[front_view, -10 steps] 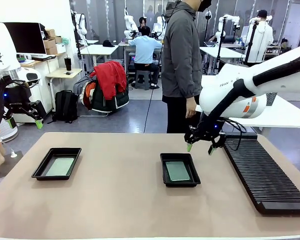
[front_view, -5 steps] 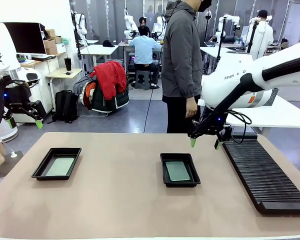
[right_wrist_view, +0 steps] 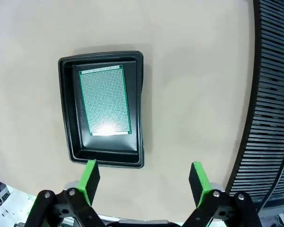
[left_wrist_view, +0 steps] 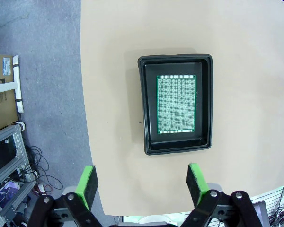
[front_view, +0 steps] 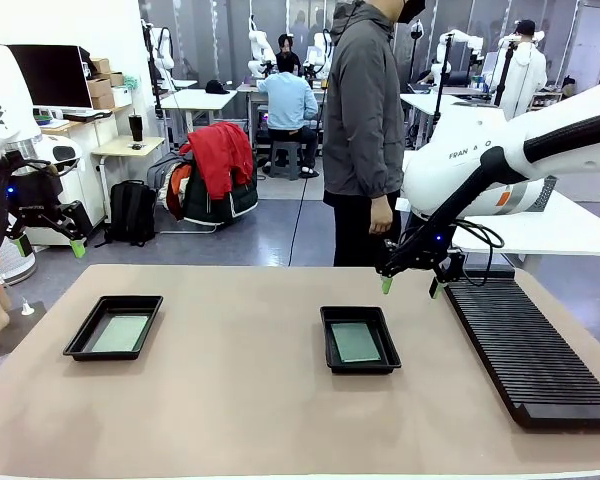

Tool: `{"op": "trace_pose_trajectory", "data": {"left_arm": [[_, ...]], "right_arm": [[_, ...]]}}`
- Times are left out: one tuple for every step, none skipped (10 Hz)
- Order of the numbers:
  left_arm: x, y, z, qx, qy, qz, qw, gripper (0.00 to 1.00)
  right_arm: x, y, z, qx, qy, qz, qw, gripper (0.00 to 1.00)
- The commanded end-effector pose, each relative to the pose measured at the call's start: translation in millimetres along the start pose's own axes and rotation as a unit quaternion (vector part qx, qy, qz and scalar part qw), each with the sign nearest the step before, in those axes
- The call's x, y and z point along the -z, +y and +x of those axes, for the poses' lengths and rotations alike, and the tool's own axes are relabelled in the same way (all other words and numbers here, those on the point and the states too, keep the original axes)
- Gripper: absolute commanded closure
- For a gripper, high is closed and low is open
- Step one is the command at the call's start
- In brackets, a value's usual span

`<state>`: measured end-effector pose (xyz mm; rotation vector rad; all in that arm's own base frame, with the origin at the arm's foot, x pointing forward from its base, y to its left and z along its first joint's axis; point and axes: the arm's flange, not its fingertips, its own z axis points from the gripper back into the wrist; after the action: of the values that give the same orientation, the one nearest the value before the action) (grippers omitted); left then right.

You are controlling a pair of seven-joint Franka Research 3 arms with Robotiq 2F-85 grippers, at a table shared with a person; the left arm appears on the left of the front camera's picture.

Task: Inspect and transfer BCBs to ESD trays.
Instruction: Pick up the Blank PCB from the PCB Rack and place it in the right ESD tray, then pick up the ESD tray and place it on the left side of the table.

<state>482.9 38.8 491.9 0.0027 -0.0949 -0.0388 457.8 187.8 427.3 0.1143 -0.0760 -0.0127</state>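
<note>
Two black ESD trays lie on the tan table, one at the left (front_view: 114, 327) and one near the middle (front_view: 360, 340). Each holds a flat green BCB, the left one (front_view: 120, 333) and the middle one (front_view: 356, 342). In the left wrist view the tray (left_wrist_view: 146, 106) with its board (left_wrist_view: 176, 104) lies far below my open left gripper (left_wrist_view: 141, 182). In the right wrist view the tray (right_wrist_view: 68, 113) and board (right_wrist_view: 104, 100) lie below my open right gripper (right_wrist_view: 144, 178). My left gripper (front_view: 48, 244) hangs off the table's left edge. My right gripper (front_view: 410, 287) hovers behind the middle tray, empty.
A long black ribbed rack (front_view: 525, 345) runs along the table's right side, also the rack (right_wrist_view: 270, 94) at the right in the right wrist view. A person in a grey jacket (front_view: 365, 120) stands at the far edge, one hand (front_view: 381, 215) hanging down.
My right gripper rose and drew back to the right from just above the middle tray a second ago; over the last half second it held still. The left arm has not moved.
</note>
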Motion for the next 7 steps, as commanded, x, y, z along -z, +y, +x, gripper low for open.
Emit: {"op": "trace_pose_trajectory", "data": {"left_arm": [[0.6, 0.8, -1.3, 0.003, -0.003, -0.002, 1.000, 0.00], [0.6, 0.8, -1.3, 0.003, -0.003, -0.002, 1.000, 0.00], [0.6, 0.8, -1.3, 0.003, -0.003, -0.002, 1.000, 0.00], [0.6, 0.8, -1.3, 0.003, -0.003, -0.002, 1.000, 0.00], [0.6, 0.8, -1.3, 0.003, -0.003, -0.002, 1.000, 0.00], [0.6, 0.8, -1.3, 0.003, -0.003, -0.002, 1.000, 0.00], [0.6, 0.8, -1.3, 0.003, -0.003, -0.002, 1.000, 0.00]], "right_arm": [[0.6, 0.4, -1.1, 0.002, 0.001, 0.002, 1.000, 0.00], [0.6, 0.4, -1.1, 0.002, 0.001, 0.002, 1.000, 0.00], [0.6, 0.4, -1.1, 0.002, 0.001, 0.002, 1.000, 0.00], [0.6, 0.4, -1.1, 0.002, 0.001, 0.002, 1.000, 0.00], [0.6, 0.4, -1.1, 0.002, 0.001, 0.002, 1.000, 0.00], [0.6, 0.4, -1.1, 0.002, 0.001, 0.002, 1.000, 0.00], [0.6, 0.4, -1.1, 0.002, 0.001, 0.002, 1.000, 0.00]]}}
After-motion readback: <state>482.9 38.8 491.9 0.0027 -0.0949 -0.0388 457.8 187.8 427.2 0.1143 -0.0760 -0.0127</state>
